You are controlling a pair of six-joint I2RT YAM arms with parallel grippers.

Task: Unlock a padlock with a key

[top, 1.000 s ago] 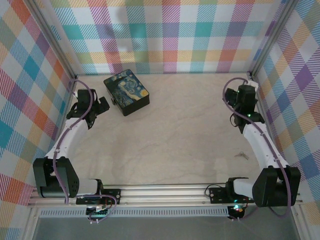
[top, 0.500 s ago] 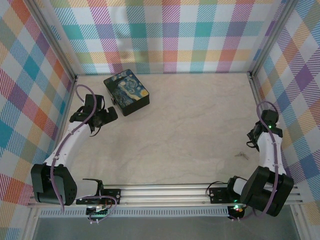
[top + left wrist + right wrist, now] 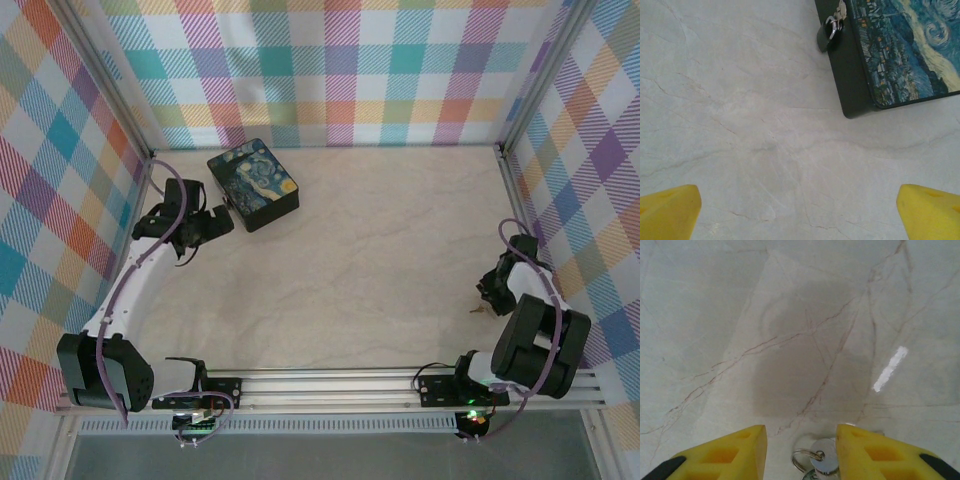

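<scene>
The key (image 3: 824, 463), small and silvery with a round head on a thin wire ring, lies flat on the pale marbled table (image 3: 790, 315). It sits at 6 o'clock in the right wrist view, cut off by the bottom edge. Your right gripper (image 3: 800, 452) straddles it with its two yellow fingers (image 3: 725, 455) at a middling width. The finger at 7 o'clock is clear of the ring, and the one at 5 o'clock is right beside the head. You cannot tell whether that one touches. Nothing is clamped.

From overhead, this spot is at 4 o'clock on the table, close to the plaid right wall (image 3: 600, 150) and near the metal rail (image 3: 330, 385) along the front edge. Room is tight toward 3 o'clock and opens toward 9 and 12.

The padlock (image 3: 826, 36), dark-bodied with a silvery shackle, hangs tilted against the side of a dark box (image 3: 900, 55) with a Starry Night lid. It is at 1 o'clock in the left wrist view. Overhead, the box sits slantwise at 10 o'clock near the far left corner, well apart from the key, with open tabletop between them.

Your left gripper (image 3: 800, 215) has its jaws spread wide, with yellow fingertips (image 3: 670, 210) at the lower corners of its view and bare table between them. It is short of the padlock and, seen from overhead, lies between the box and the left wall.
</scene>
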